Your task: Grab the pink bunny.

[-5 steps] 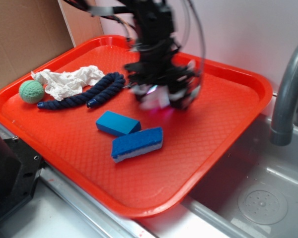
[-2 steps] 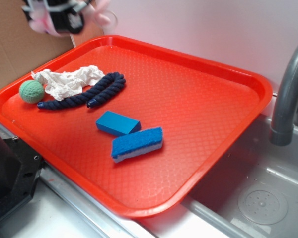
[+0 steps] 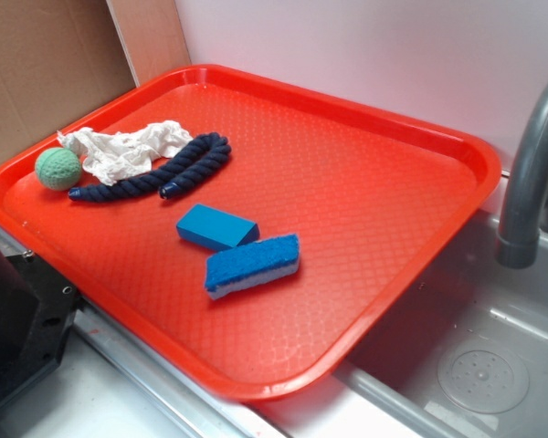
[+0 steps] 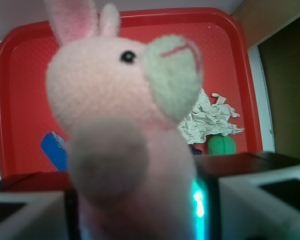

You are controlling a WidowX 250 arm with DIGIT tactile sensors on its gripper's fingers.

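A red tray [image 3: 420, 173] is sitting on the worktop beside a steel sink [image 3: 475, 365], with cardboard and a pale wall behind it. On the tray I am seeing a green knitted ball [image 3: 57, 169], a crumpled white rag [image 3: 128, 148], a dark blue rope [image 3: 160, 172], a blue block [image 3: 216, 226] and a blue sponge [image 3: 253, 265]. No arm is showing in the exterior view.

The pink bunny [image 4: 122, 115] is filling my wrist camera, head up with its ears at the top edge, well above the tray. The pincer [image 4: 140, 220] is sitting at the bottom of that view; I am reading it as clenched on the bunny's lower body, though the plush is hiding the actual contact and the near part is badly blurred.

I am judging the grab as essentially made, so the job now is holding it. I would be keeping the squeeze steady rather than tightening, since soft plush compresses and can creep out. I would be moving slowly, avoiding sudden swings, and watching the wrist view for the head sagging or sliding downward.
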